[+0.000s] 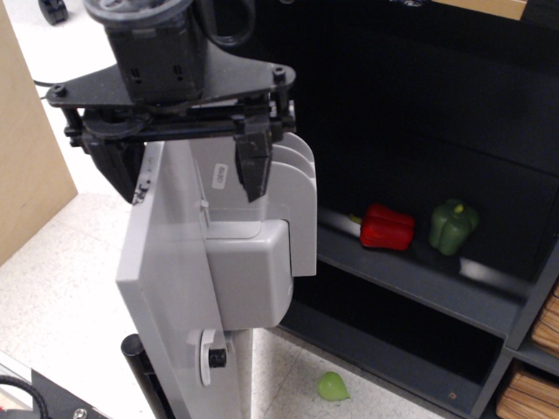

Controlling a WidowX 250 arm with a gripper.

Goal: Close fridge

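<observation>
The fridge is a black-shelved cabinet and it stands open. Its silver-grey door swings out toward me and I see it nearly edge-on, with pale grey inner bins facing the shelves. My gripper hangs over the door's top edge, open. One finger is on the door's outer side. The other finger is on the inner side, over the upper bin. I cannot tell whether either finger touches the door. The black bar handle shows low on the outer side.
A red pepper and a green pepper sit on a fridge shelf. A small green object lies on the floor by the fridge base. A tan wooden panel stands at the left. Wooden drawers are at the lower right.
</observation>
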